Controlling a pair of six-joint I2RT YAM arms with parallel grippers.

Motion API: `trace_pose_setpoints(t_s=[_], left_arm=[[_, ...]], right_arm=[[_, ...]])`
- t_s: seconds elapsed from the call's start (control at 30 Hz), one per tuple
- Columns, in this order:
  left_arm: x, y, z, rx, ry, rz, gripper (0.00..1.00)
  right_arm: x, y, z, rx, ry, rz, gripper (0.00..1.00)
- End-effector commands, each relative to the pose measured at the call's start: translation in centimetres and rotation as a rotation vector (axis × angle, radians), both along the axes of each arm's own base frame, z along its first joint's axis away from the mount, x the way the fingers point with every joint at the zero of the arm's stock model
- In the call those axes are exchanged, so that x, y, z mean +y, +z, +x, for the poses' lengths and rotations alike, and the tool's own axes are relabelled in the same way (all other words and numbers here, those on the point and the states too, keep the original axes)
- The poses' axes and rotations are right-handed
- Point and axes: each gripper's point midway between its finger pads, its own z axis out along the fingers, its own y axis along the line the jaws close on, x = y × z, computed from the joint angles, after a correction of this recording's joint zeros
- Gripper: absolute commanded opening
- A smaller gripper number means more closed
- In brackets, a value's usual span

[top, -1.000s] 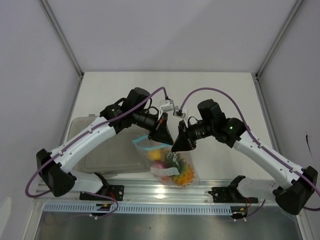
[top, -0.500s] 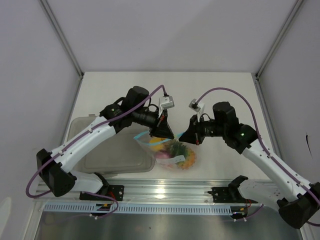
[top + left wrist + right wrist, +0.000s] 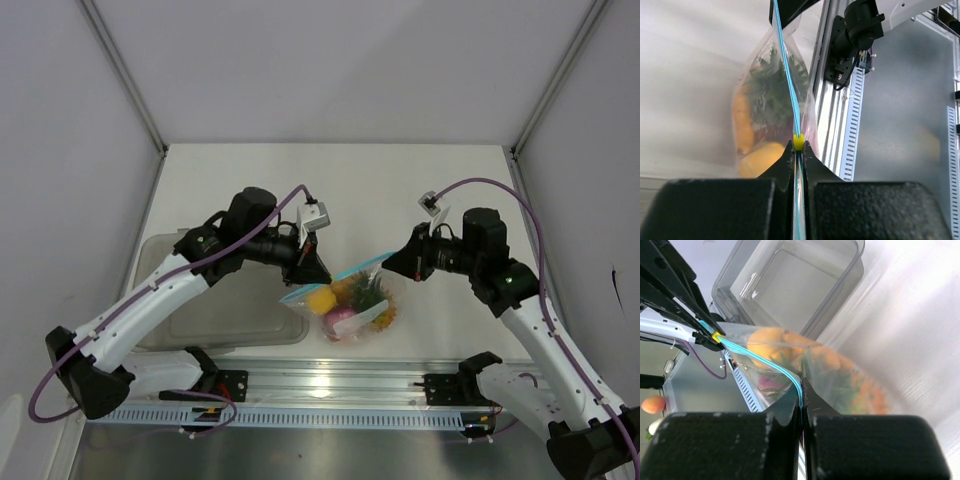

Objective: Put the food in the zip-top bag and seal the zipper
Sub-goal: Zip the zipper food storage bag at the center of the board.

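The clear zip-top bag (image 3: pixel 355 305) holds the food: orange fruits (image 3: pixel 771 341), a yellow lemon (image 3: pixel 762 157), a purple onion (image 3: pixel 341 321) and a piece with spiky green leaves (image 3: pixel 772 85). The light blue zipper (image 3: pixel 345 275) is stretched between both grippers. My left gripper (image 3: pixel 312 270) is shut partway along the zipper, right behind a small yellow slider (image 3: pixel 798 142). My right gripper (image 3: pixel 392 265) is shut on the zipper's right end (image 3: pixel 801 390). In the wrist views the strip (image 3: pixel 790 90) runs straight from my left gripper (image 3: pixel 798 147) towards my right gripper (image 3: pixel 803 392).
A translucent grey tub (image 3: pixel 225 300) stands left of the bag, and it also shows in the right wrist view (image 3: pixel 790 280). A metal rail (image 3: pixel 330 385) runs along the near table edge. An orange piece (image 3: pixel 652 404) lies at the far left of the right wrist view.
My right gripper has slid right along the zipper and my left has drawn back left. The strip is now stretched between them and the bag has turned.
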Motion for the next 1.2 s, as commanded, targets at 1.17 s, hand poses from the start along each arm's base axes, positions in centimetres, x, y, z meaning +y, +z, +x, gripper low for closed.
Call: trace_pose_setpoints(t_s=[1.17], left_arm=[[11.3, -1.9, -1.5, 0.076, 0.676, 0.086, 0.01]], right_arm=[[-1.8, 0.0, 0.8, -0.007, -0.095, 0.010, 0.00]])
